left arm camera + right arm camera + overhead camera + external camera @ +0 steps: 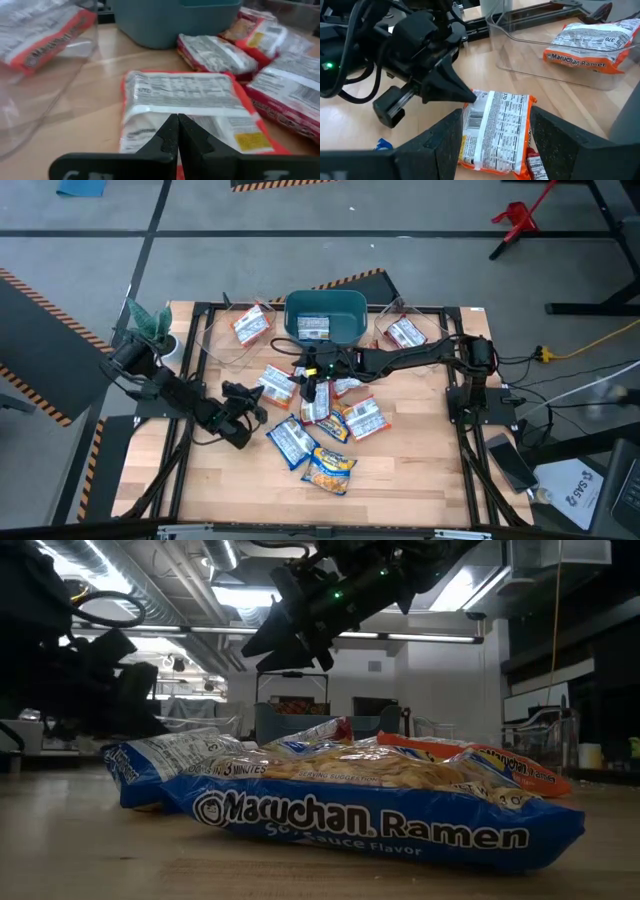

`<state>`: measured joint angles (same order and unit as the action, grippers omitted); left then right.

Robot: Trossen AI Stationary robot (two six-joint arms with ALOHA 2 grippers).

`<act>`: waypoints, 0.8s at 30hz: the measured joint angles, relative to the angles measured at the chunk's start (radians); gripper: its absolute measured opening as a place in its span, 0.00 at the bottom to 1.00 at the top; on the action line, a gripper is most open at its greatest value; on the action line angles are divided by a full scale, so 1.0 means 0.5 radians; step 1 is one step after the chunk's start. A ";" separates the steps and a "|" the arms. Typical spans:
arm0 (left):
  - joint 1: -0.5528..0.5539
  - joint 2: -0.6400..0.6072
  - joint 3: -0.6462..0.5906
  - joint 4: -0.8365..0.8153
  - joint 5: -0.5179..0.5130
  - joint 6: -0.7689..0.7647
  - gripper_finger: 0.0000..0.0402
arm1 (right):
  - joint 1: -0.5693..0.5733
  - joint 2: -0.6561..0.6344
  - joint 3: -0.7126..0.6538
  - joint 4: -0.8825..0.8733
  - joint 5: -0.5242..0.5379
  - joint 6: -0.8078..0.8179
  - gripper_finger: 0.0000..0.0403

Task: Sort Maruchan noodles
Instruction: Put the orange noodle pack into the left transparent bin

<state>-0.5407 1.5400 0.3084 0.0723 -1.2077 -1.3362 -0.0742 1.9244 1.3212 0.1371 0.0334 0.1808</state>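
Wooden table [420, 460] strewn with Maruchan noodles: the right gripper [492, 137] hovers, jaws wide, over an orange-edged packet [497, 130] lying face down beside the shut, empty left gripper [177, 137] — best to drop straight, straddling its short sides.

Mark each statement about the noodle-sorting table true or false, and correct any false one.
1. The left gripper is shut. True.
2. The right gripper is open above an orange-edged plastic noodle packet. True.
3. The teal plastic bin is empty. False: one packet lies inside it.
4. The blue soy sauce packet is held by a gripper. False: it lies on the wooden table.
5. A clear plastic container holds an orange packet. True.
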 joint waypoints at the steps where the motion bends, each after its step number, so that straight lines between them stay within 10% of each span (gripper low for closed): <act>1: -0.010 0.016 -0.001 0.000 0.006 -0.020 0.00 | 0.000 0.000 0.000 0.000 0.001 0.000 0.53; 24: -0.137 0.406 -0.001 0.168 0.189 -0.304 0.00 | -0.021 0.091 -0.001 0.014 -0.050 -0.056 0.53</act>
<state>-0.6090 1.7432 0.3077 0.1562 -1.1133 -1.4880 -0.0845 1.9698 1.3209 0.1440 0.0082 0.1527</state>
